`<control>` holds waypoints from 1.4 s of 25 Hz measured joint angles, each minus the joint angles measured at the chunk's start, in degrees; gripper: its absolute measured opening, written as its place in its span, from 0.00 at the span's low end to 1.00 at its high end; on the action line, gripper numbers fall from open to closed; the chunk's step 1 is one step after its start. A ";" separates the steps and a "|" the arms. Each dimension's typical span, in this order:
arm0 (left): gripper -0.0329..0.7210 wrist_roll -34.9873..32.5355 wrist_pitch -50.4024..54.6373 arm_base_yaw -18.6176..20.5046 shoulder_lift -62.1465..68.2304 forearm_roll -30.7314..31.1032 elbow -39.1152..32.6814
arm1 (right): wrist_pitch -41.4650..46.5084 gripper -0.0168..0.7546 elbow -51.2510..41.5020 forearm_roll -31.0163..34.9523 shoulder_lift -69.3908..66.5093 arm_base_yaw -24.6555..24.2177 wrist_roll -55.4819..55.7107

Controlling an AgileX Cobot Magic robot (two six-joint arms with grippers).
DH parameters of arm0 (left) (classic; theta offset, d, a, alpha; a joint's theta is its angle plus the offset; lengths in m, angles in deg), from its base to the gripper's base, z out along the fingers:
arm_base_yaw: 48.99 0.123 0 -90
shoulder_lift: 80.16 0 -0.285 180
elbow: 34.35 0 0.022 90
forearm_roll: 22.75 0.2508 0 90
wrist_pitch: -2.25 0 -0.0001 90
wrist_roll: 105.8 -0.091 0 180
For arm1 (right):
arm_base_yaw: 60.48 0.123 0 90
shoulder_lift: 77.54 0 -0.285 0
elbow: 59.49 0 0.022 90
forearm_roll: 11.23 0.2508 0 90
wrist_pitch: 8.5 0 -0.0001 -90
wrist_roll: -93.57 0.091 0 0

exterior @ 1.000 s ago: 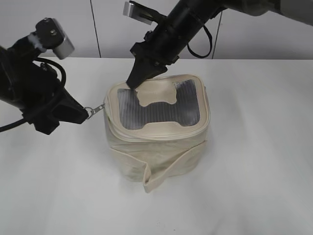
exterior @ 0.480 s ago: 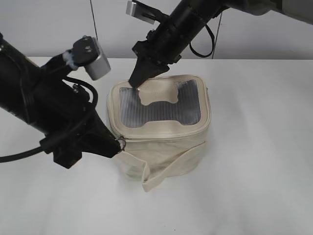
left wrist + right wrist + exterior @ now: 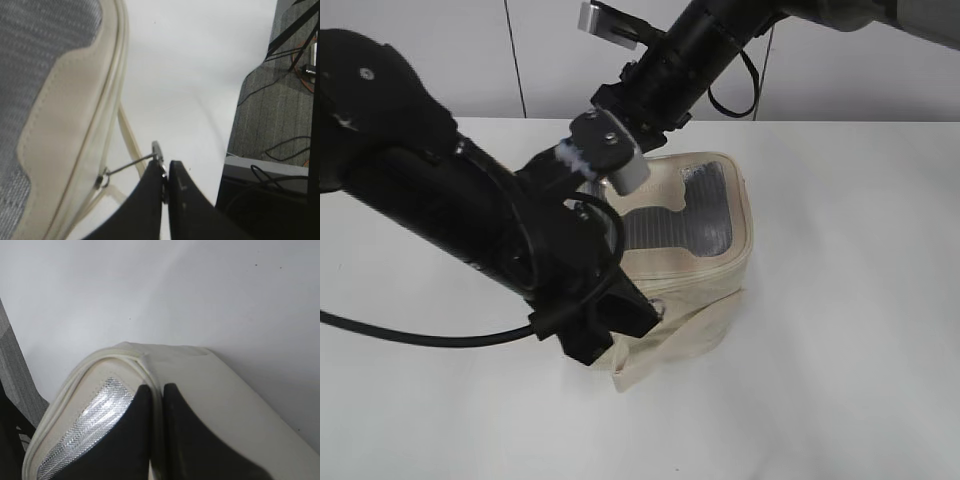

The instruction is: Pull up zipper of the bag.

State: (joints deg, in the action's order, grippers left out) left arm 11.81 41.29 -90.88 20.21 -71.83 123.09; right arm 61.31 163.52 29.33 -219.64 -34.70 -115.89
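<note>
the left gripper [image 3: 165, 172] was clamped on the small silver zipper pull [image 3: 131, 162], stretched leftward to the cream boxy bag's [image 3: 60, 130] rim; the right gripper [image 3: 156, 395] pinched the rim's far corner

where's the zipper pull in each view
Exterior: zipper pull barely shows at the bag's front rim, at the left end effector tip, centre frame.
Left wrist: lower centre, its ring pinched in the end effector, stem running down-left to the rim.
Right wrist: not in it; only the right end effector clamped on a corner.
Shared landmark: the grey mesh top.
</note>
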 joint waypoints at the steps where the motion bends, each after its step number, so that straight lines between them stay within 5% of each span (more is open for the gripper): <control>1: 0.04 -0.22 -0.05 -0.61 0.68 -0.21 0.98 | 0.00 0.08 0.00 0.00 0.00 0.00 0.00; 8: 0.04 1.31 0.61 -1.22 1.34 0.27 2.65 | 0.00 0.08 0.00 -0.28 0.00 -0.02 0.05; 11: 0.14 3.28 6.73 1.08 1.34 0.42 2.75 | 0.00 0.10 0.17 -0.35 0.00 -0.45 0.12; 14: 0.39 5.14 12.80 4.50 0.32 0.23 1.72 | 0.00 0.31 0.75 -0.13 0.00 -1.69 0.29; 17: 0.48 5.99 12.66 8.61 -4.28 0.23 -0.96 | 0.00 0.53 0.73 0.13 0.41 -4.15 0.95; 24: 0.51 7.75 6.28 18.64 -12.41 -0.02 -1.78 | -0.18 0.60 -1.33 -0.46 6.85 -10.44 2.92; 29: 0.51 7.98 7.75 25.90 -6.06 -1.16 7.35 | -3.21 0.59 -15.46 -0.69 15.29 -15.08 1.25; 35: 0.51 7.98 16.12 23.78 9.53 -1.77 27.60 | -18.48 0.59 -44.67 -0.14 30.80 -18.02 -5.97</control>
State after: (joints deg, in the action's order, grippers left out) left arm 19.79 57.42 -67.10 29.74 -73.60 150.69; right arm 42.83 118.86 29.20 -188.85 -52.73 -121.87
